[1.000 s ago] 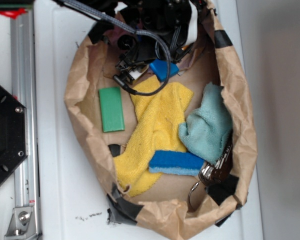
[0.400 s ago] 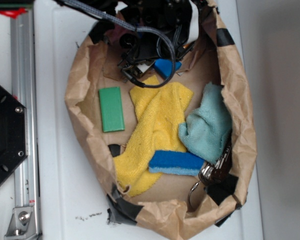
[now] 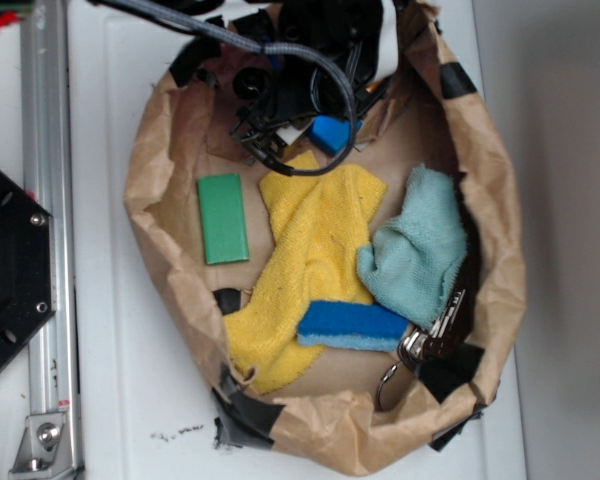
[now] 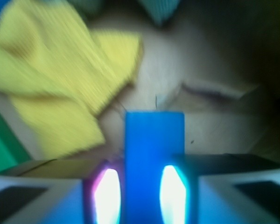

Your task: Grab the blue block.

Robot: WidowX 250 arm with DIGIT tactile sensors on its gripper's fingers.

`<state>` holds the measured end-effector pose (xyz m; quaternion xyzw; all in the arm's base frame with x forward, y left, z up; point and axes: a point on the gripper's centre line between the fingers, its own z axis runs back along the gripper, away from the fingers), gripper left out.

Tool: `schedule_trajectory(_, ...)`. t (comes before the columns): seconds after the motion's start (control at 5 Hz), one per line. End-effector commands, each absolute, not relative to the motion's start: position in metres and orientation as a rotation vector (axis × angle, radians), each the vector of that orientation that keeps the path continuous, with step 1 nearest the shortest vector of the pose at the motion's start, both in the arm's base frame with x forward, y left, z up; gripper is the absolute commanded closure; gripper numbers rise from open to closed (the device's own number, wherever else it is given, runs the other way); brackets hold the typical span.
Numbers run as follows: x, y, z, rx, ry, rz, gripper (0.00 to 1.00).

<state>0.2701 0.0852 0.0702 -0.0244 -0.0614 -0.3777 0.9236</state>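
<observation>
The blue block [image 3: 330,132] is a smooth bright-blue slab at the back of the brown paper bag [image 3: 148,160], just beyond the yellow cloth [image 3: 315,245]. My gripper [image 3: 298,118] hangs over it under a looped black cable. In the wrist view the blue block [image 4: 154,140] stands upright between my two fingers, and my gripper [image 4: 141,191] is shut on it, pads pressed to both long sides. The wrist picture is blurred. The block's lower end is hidden between the fingers.
A green block [image 3: 223,218] lies left of the yellow cloth. A teal cloth [image 3: 417,250] sits at the right, a blue sponge [image 3: 352,325] and a metal clip [image 3: 428,345] at the front. The bag's crumpled walls ring everything. An aluminium rail [image 3: 45,200] runs along the left.
My gripper has pulled back toward the bag's far wall with the blue block in it. The bag's rim has shifted slightly.
</observation>
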Motion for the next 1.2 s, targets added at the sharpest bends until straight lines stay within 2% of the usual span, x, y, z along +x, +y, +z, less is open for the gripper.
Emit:
schedule_trajectory(0.0,0.269,0.041,0.195,-0.01,-0.381,-0.281,1.0)
schedule_trajectory(0.2,0.266,0.031,0.203,-0.118,-0.353,-0.216,1.0)
schedule_trajectory(0.4,0.266,0.021,0.188,-0.092,-0.302,-0.208,1.0)
schedule_trajectory(0.6,0.267,0.024,0.181,-0.088,-0.282,-0.203,1.0)
schedule_trajectory(0.8,0.267,0.031,0.161,-0.077,-0.296,-0.393,0.0)
schedule_trajectory(1.0,0.268,0.051,0.121,-0.012,-0.195,-0.59,0.0)
